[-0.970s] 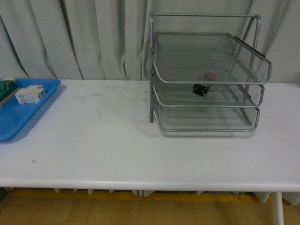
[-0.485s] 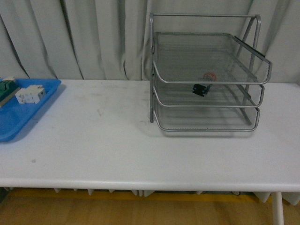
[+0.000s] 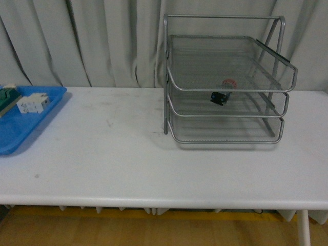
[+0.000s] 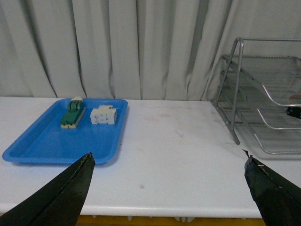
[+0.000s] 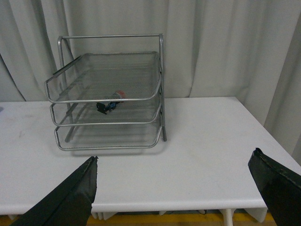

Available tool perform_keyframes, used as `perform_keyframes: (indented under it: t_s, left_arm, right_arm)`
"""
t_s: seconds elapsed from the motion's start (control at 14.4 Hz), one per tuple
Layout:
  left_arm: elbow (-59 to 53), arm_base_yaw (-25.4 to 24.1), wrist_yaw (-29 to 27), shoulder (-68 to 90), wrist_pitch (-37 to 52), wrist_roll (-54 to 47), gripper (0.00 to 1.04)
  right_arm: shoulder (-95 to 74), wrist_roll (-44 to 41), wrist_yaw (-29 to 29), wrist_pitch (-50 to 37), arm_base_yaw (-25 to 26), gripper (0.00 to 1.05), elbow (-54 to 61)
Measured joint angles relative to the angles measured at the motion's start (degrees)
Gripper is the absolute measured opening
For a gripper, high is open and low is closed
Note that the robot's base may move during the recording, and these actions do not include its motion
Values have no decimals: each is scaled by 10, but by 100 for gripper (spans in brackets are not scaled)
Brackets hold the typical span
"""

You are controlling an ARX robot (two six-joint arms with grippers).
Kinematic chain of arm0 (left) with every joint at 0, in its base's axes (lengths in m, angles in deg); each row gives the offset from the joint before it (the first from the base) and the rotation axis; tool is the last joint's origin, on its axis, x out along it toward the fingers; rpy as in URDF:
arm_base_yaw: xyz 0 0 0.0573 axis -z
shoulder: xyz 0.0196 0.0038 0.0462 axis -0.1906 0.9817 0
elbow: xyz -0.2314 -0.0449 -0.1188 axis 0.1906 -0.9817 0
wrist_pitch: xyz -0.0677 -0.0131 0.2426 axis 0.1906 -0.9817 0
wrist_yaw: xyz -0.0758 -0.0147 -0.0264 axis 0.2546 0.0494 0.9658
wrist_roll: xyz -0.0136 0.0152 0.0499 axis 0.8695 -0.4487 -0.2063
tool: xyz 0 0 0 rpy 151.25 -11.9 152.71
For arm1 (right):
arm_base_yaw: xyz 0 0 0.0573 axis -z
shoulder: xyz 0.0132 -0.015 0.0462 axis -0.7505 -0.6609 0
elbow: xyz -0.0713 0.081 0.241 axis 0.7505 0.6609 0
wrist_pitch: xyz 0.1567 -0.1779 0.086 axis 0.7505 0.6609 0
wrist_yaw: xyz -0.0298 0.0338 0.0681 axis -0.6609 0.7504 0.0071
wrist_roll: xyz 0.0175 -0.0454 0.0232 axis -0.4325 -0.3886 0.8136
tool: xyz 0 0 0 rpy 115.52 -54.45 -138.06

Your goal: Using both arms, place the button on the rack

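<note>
The button (image 3: 223,92) is lying on its side on the middle tier of the rack (image 3: 225,82), toward the front, with its red cap pointing toward 1 o'clock and its dark body toward 7 o'clock. The rack is standing on the desk (image 3: 128,154) at about 2 o'clock from the desk's middle, while the blue tray (image 3: 31,123) is sitting far off at 9 o'clock.

Both grippers are hanging back from the work. The left gripper (image 4: 167,188) is showing its fingers (image 4: 61,193) spread wide with nothing between them, and the right gripper (image 5: 174,193) is showing its fingers (image 5: 66,197) spread wide and empty too.

The placing is looking finished. The risk from here is that the button, tipped over near the front lip, is free to roll on its round cap if an arm is bumping the rack or the desk; the raised rim is likely catching it.

No brand, label or writing is showing clearly enough to read on any of these things.
</note>
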Motion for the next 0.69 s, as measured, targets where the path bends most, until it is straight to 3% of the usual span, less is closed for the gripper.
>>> perform_keyframes:
  t_s: [0.69]
  left_arm:
    - [0,0,0,0,0,0,98]
  right_arm:
    - [0,0,0,0,0,98,0]
